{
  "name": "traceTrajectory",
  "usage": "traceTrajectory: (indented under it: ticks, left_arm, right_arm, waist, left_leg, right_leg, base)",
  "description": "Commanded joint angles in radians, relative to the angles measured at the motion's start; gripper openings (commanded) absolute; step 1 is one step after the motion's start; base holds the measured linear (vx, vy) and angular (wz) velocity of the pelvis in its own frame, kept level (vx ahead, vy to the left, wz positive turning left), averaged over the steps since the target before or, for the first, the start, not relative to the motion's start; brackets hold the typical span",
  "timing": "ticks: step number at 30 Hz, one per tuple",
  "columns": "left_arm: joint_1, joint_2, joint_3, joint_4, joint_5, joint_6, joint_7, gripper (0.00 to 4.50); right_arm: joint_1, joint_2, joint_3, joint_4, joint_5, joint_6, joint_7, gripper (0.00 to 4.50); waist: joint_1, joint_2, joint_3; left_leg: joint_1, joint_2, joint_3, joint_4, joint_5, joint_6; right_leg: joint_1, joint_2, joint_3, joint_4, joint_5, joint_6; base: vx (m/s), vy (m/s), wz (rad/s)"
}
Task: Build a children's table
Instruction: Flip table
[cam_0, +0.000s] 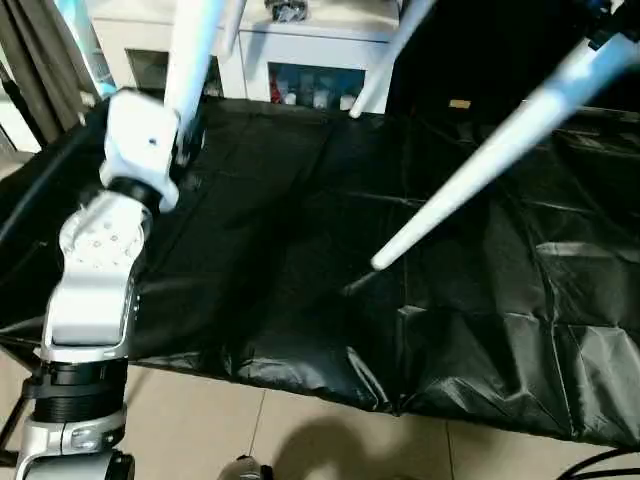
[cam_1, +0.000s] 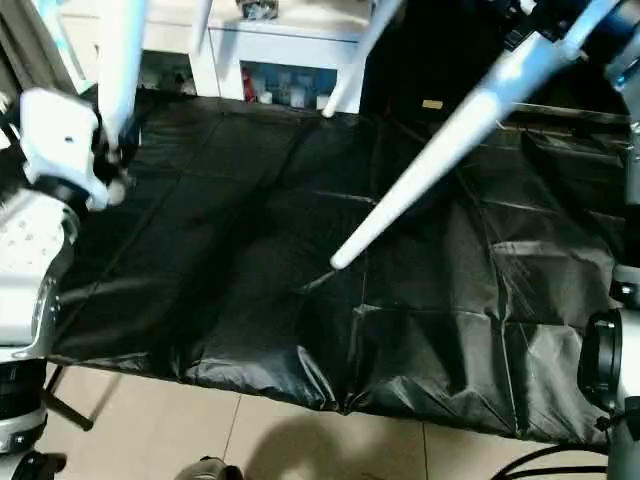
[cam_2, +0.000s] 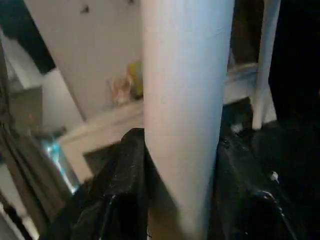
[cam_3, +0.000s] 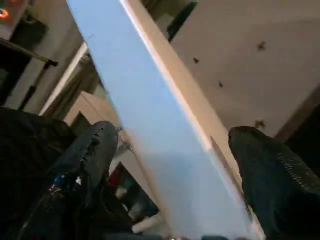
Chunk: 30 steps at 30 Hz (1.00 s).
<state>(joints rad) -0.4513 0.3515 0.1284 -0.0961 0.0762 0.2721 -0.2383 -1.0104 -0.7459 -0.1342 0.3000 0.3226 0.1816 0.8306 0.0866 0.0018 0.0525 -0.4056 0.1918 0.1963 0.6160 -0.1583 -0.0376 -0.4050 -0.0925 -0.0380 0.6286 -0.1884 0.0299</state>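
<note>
Here the left gripper (cam_2: 180, 200) is closed around a white table leg (cam_2: 185, 100); both black fingers (cam_2: 125, 185) press on its sides, and the leg rises steeply up from the gripper. The right gripper (cam_3: 170, 175) clamps a flat white part of the frame; another leg (cam_0: 480, 160) slants down across the table covered with a black sheet (cam_0: 300, 260); its free end hangs just above the sheet. Two more legs (cam_0: 385, 60) show near the white cabinet (cam_0: 300, 50) behind
</note>
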Motion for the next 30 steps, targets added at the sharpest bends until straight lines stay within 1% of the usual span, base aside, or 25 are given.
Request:
traceTrajectory:
  ticks: [1,2,5,6,9,10,11,12,13,14,15,17,18,19,20,21,22,23,24,25,26,27,28,29,30]
  left_arm:
    - [-0.009,0.003,-0.011,0.000,0.008,0.006,-0.005,1.59]
    - [-0.012,0.007,-0.011,0.007,0.010,0.001,-0.003,1.59]
    - [-0.014,0.010,-0.012,0.014,0.010,-0.003,-0.001,1.59]
    - [-0.014,0.011,-0.015,0.021,0.010,-0.012,0.000,1.59]
    - [-0.011,0.014,-0.017,0.033,0.010,-0.031,0.000,1.59]
    - [-0.011,0.014,-0.017,0.033,0.010,-0.031,0.000,1.59]
    - [-0.006,0.020,-0.022,0.046,0.015,-0.049,-0.002,1.59]
    - [-0.006,0.020,-0.022,0.046,0.016,-0.049,-0.002,1.59]
    - [-0.004,0.022,-0.024,0.051,0.017,-0.055,-0.002,1.59]
    - [-0.001,0.023,-0.024,0.054,0.018,-0.059,-0.002,1.59]
    - [0.002,0.023,-0.024,0.055,0.017,-0.060,-0.002,1.59]
    - [0.004,0.022,-0.024,0.056,0.015,-0.060,-0.003,1.59]
    - [0.006,0.022,-0.026,0.058,0.015,-0.062,-0.004,1.58]
    - [0.008,0.022,-0.027,0.060,0.014,-0.065,-0.006,1.58]
    - [0.009,0.021,-0.028,0.064,0.013,-0.068,-0.007,1.58]
    - [0.009,0.021,-0.029,0.068,0.013,-0.073,-0.008,1.57]
    - [0.008,0.022,-0.031,0.079,0.009,-0.085,-0.012,1.57]
    - [0.008,0.022,-0.032,0.082,0.009,-0.087,-0.013,1.57]
    - [0.007,0.023,-0.035,0.093,0.007,-0.097,-0.016,1.57]
    - [0.006,0.024,-0.036,0.096,0.007,-0.099,-0.017,1.57]
    - [0.005,0.024,-0.039,0.103,0.005,-0.106,-0.021,1.57]
    - [0.004,0.024,-0.040,0.107,0.004,-0.109,-0.022,1.57]
    - [0.003,0.023,-0.040,0.109,0.004,-0.110,-0.022,1.57]
    - [0.002,0.022,-0.041,0.113,0.001,-0.113,-0.023,1.57]
    - [0.002,0.022,-0.040,0.120,-0.003,-0.117,-0.026,1.57]
  right_arm:
    - [-0.001,-0.006,-0.018,-0.026,0.028,-0.019,0.028,4.43]
    - [0.002,0.000,-0.032,-0.033,0.055,-0.022,0.048,4.43]
    - [0.005,0.004,-0.046,-0.038,0.076,-0.025,0.057,4.50]
    - [-0.001,0.020,-0.095,-0.048,0.136,0.000,0.049,4.50]
    - [-0.019,0.039,-0.187,-0.055,0.229,0.052,0.007,4.50]
    - [-0.019,0.039,-0.187,-0.055,0.229,0.052,0.007,4.50]
    - [-0.024,0.046,-0.265,-0.039,0.276,0.078,-0.056,4.50]
    - [-0.024,0.047,-0.268,-0.038,0.277,0.079,-0.059,4.50]
    - [-0.017,0.050,-0.299,-0.037,0.292,0.086,-0.087,4.50]
    - [-0.002,0.054,-0.330,-0.040,0.308,0.099,-0.116,4.50]
    - [0.038,0.054,-0.367,-0.046,0.333,0.115,-0.131,4.50]
    - [0.084,0.054,-0.397,-0.051,0.358,0.130,-0.139,4.50]
    - [0.121,0.057,-0.424,-0.056,0.388,0.156,-0.140,4.50]
    - [0.161,0.061,-0.448,-0.068,0.421,0.184,-0.131,4.50]
    - [0.203,0.064,-0.466,-0.081,0.444,0.206,-0.117,4.50]
    - [0.245,0.067,-0.481,-0.099,0.468,0.234,-0.103,4.50]
    - [0.350,0.081,-0.496,-0.131,0.497,0.273,-0.057,4.50]
    - [0.368,0.084,-0.499,-0.137,0.502,0.280,-0.051,4.50]
    - [0.446,0.100,-0.499,-0.154,0.511,0.306,-0.024,4.50]
    - [0.461,0.105,-0.496,-0.156,0.509,0.308,-0.022,4.50]
    - [0.503,0.124,-0.487,-0.157,0.499,0.308,-0.029,4.50]
    - [0.523,0.139,-0.476,-0.156,0.495,0.306,-0.029,4.50]
    - [0.536,0.146,-0.469,-0.157,0.496,0.306,-0.031,4.50]
    - [0.558,0.162,-0.453,-0.154,0.495,0.304,-0.032,4.50]
    - [0.575,0.183,-0.419,-0.141,0.480,0.296,-0.034,4.50]
  waist:
    - [-0.006,-0.003,-0.069]
    - [-0.003,-0.004,-0.070]
    - [0.000,-0.005,-0.070]
    - [0.000,-0.007,-0.069]
    - [0.000,-0.007,-0.068]
    - [0.001,-0.007,-0.068]
    - [0.000,-0.009,-0.068]
    - [0.000,-0.009,-0.068]
    - [0.000,-0.009,-0.068]
    - [0.000,-0.004,-0.068]
    - [0.000,0.001,-0.069]
    - [-0.001,-0.003,-0.066]
    - [-0.001,-0.004,-0.067]
    - [-0.003,0.001,-0.066]
    - [-0.003,-0.001,-0.068]
    - [-0.002,0.001,-0.068]
    - [-0.004,0.002,-0.068]
    - [-0.004,0.002,-0.068]
    - [-0.005,0.004,-0.067]
    - [-0.002,0.003,-0.069]
    - [-0.005,-0.001,-0.069]
    - [-0.004,0.001,-0.068]
    - [-0.005,0.007,-0.067]
    - [-0.005,0.005,-0.067]
    - [-0.005,0.012,-0.064]
  left_leg:
    - [0.034,0.027,-0.021,-0.074,-0.356,-0.015]
    - [0.034,0.028,-0.019,-0.073,-0.339,-0.004]
    - [0.033,0.028,-0.019,-0.073,-0.328,0.001]
    - [0.032,0.028,-0.019,-0.074,-0.328,0.002]
    - [0.033,0.028,-0.019,-0.075,-0.327,0.001]
    - [0.034,0.028,-0.019,-0.075,-0.329,-0.001]
    - [0.034,0.027,-0.019,-0.076,-0.331,-0.004]
    - [0.034,0.027,-0.019,-0.076,-0.331,-0.004]
    - [0.035,0.025,-0.018,-0.076,-0.331,-0.011]
    - [0.035,0.025,-0.019,-0.076,-0.331,-0.015]
    - [0.036,0.024,-0.019,-0.076,-0.336,-0.020]
    - [0.035,0.024,-0.018,-0.077,-0.345,-0.021]
    - [0.037,0.024,-0.018,-0.079,-0.345,-0.020]
    - [0.038,0.023,-0.019,-0.080,-0.361,-0.024]
    - [0.039,0.024,-0.020,-0.080,-0.366,-0.026]
    - [0.038,0.023,-0.020,-0.081,-0.367,-0.022]
    - [0.035,0.022,-0.021,-0.080,-0.368,-0.020]
    - [0.035,0.022,-0.021,-0.080,-0.368,-0.020]
    - [0.033,0.023,-0.024,-0.084,-0.376,-0.019]
    - [0.034,0.023,-0.025,-0.086,-0.376,-0.020]
    - [0.035,0.024,-0.024,-0.085,-0.379,-0.022]
    - [0.035,0.025,-0.024,-0.085,-0.379,-0.023]
    - [0.039,0.025,-0.024,-0.084,-0.391,-0.027]
    - [0.038,0.025,-0.024,-0.084,-0.394,-0.027]
    - [0.042,0.025,-0.025,-0.085,-0.417,-0.036]
  right_leg:
    - [0.020,-0.027,0.020,-0.083,-0.255,-0.181]
    - [0.022,-0.029,0.020,-0.081,-0.225,-0.192]
    - [0.024,-0.029,0.019,-0.080,-0.217,-0.198]
    - [0.024,-0.030,0.019,-0.081,-0.221,-0.198]
    - [0.024,-0.030,0.019,-0.083,-0.239,-0.192]
    - [0.024,-0.030,0.018,-0.082,-0.241,-0.191]
    - [0.024,-0.030,0.018,-0.084,-0.252,-0.188]
    - [0.024,-0.030,0.018,-0.084,-0.252,-0.188]
    - [0.022,-0.030,0.018,-0.085,-0.261,-0.181]
    - [0.022,-0.030,0.018,-0.084,-0.262,-0.180]
    - [0.022,-0.029,0.017,-0.084,-0.262,-0.177]
    - [0.021,-0.029,0.017,-0.089,-0.270,-0.171]
    - [0.025,-0.030,0.018,-0.092,-0.275,-0.163]
    - [0.023,-0.028,0.017,-0.095,-0.289,-0.162]
    - [0.024,-0.029,0.016,-0.095,-0.292,-0.162]
    - [0.024,-0.029,0.016,-0.098,-0.296,-0.157]
    - [0.026,-0.029,0.016,-0.098,-0.299,-0.155]
    - [0.026,-0.029,0.016,-0.098,-0.299,-0.155]
    - [0.029,-0.030,0.015,-0.100,-0.303,-0.149]
    - [0.030,-0.030,0.013,-0.102,-0.310,-0.147]
    - [0.026,-0.033,0.013,-0.102,-0.321,-0.151]
    - [0.024,-0.033,0.013,-0.102,-0.331,-0.151]
    - [0.019,-0.034,0.014,-0.106,-0.351,-0.150]
    - [0.019,-0.034,0.014,-0.106,-0.360,-0.148]
    - [0.015,-0.034,0.014,-0.111,-0.394,-0.141]
  base:
    - [0.000,0.000,0.00]
    - [0.000,0.000,0.00]
    - [0.000,0.000,0.00]
    - [0.000,0.000,0.00]
    - [0.000,0.000,0.00]
    - [0.000,0.000,0.00]
    - [0.000,0.000,0.00]
    - [0.000,0.000,0.00]
    - [0.000,0.000,0.00]
    - [0.000,0.000,0.00]
    - [0.000,0.000,0.00]
    - [0.000,0.000,0.00]
    - [0.000,0.000,0.00]
    - [0.000,0.000,0.00]
    - [0.000,0.000,0.00]
    - [0.000,0.000,0.00]
    - [0.000,0.000,0.00]
    - [0.000,0.000,0.00]
    - [0.000,0.000,0.00]
    - [0.000,0.000,0.00]
    - [0.000,0.000,0.00]
    - [0.000,0.000,0.00]
    - [0.000,0.000,0.00]
    - [0.000,0.000,0.00]
    - [0.000,0.000,0.00]
